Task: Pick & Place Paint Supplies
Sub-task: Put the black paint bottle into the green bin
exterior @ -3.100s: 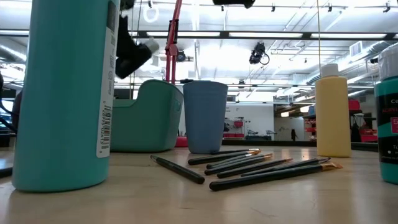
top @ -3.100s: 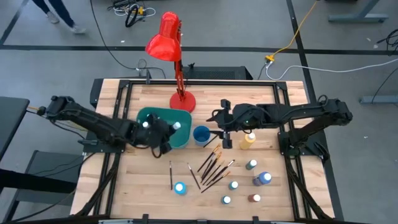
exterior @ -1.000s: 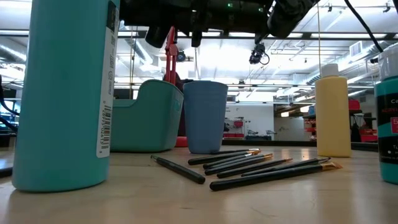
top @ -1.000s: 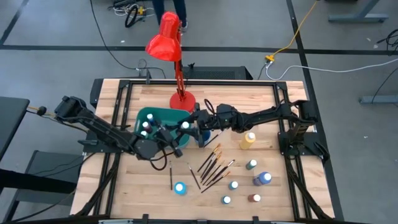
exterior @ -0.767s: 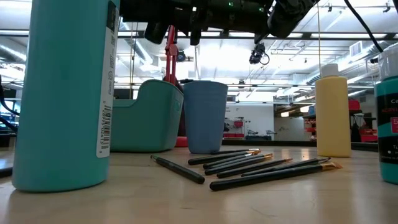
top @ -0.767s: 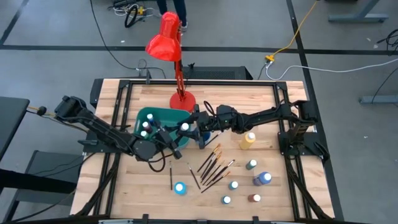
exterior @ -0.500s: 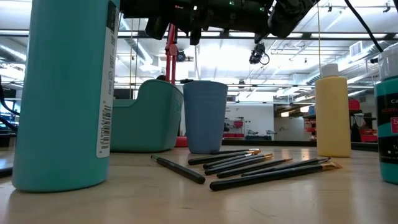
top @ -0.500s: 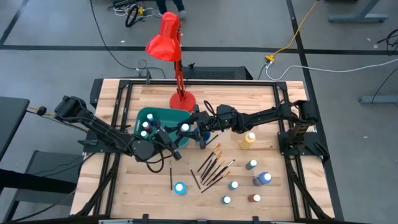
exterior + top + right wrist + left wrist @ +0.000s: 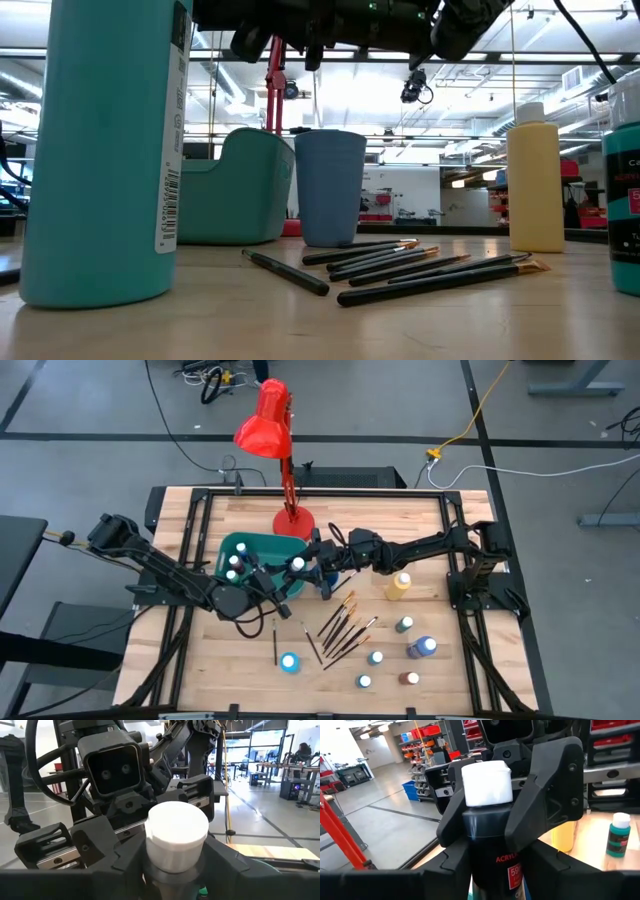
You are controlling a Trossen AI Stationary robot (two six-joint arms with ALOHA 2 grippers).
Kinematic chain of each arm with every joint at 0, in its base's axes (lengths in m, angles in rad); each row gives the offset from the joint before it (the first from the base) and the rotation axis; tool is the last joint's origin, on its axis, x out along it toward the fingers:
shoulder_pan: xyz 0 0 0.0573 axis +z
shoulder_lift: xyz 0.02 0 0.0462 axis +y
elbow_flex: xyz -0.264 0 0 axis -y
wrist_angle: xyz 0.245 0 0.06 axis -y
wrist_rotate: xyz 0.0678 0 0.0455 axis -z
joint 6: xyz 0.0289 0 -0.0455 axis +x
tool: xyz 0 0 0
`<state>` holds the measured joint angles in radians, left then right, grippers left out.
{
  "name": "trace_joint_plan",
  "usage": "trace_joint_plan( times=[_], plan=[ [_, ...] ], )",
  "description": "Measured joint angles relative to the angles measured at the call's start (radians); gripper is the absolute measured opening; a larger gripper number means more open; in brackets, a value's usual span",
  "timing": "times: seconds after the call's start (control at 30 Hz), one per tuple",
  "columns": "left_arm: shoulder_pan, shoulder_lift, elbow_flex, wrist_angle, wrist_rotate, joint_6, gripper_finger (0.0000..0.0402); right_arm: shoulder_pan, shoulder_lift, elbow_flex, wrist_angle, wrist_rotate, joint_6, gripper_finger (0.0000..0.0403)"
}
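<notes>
A dark paint bottle with a white cap (image 9: pixel 297 564) stands upright in the air between the teal bin (image 9: pixel 262 544) and the blue cup (image 9: pixel 330 185). My left gripper (image 9: pixel 284 576) reaches it from the table's left, my right gripper (image 9: pixel 312 567) from the right, and both are shut on it. Three white-capped bottles (image 9: pixel 235 566) stand in the bin. Several brushes (image 9: pixel 345 625) lie on the table near the middle. The tall yellow bottle (image 9: pixel 398 585) stands to the right of the cup. My left gripper (image 9: pixel 495 875) pinches the bottle's lower body (image 9: pixel 492 870) between its two fingers, coming in level from the table's left. The bottle stands upright, clear of the table. My right gripper (image 9: pixel 175 865) pinches the bottle's shoulder just under the cap (image 9: pixel 470 820), a finger (image 9: pixel 545 805) on each side, level from the table's right.
A red desk lamp (image 9: pixel 268 420) stands behind the bin on its base (image 9: pixel 293 520). Several small bottles (image 9: pixel 404 624) stand at the near right, and a teal one (image 9: pixel 289 662) near the front. Metal rails (image 9: pixel 455 510) frame the table.
</notes>
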<state>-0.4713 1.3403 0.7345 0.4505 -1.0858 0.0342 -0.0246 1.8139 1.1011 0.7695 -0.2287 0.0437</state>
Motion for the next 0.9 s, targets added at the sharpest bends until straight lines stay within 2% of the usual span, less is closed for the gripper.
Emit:
trace_joint_plan(
  times=[0.2, 0.33, 0.57, 0.7, 0.9],
  plan=[
    [0.016, -0.001, 0.0, -0.026, 0.023, 0.057, 0.0175, 0.0, 0.001, -0.001, -0.003, 0.001, 0.0, 0.0168],
    [0.02, -0.001, 0.0, -0.041, 0.048, 0.074, 0.0205, 0.0, 0.0, -0.001, -0.02, 0.002, 0.001, 0.0167],
    [0.007, 0.0, 0.0, -0.078, 0.069, -0.042, 0.0266, -0.006, 0.001, -0.001, -0.04, 0.008, -0.004, 0.0167],
    [-0.015, 0.002, 0.003, -0.089, 0.026, -0.076, 0.0276, -0.011, 0.002, 0.002, -0.037, 0.003, -0.007, 0.0166],
    [-0.062, -0.002, 0.022, -0.082, -0.126, -0.128, 0.0271, -0.015, 0.005, -0.001, -0.058, 0.012, -0.022, 0.0165]
  ],
)
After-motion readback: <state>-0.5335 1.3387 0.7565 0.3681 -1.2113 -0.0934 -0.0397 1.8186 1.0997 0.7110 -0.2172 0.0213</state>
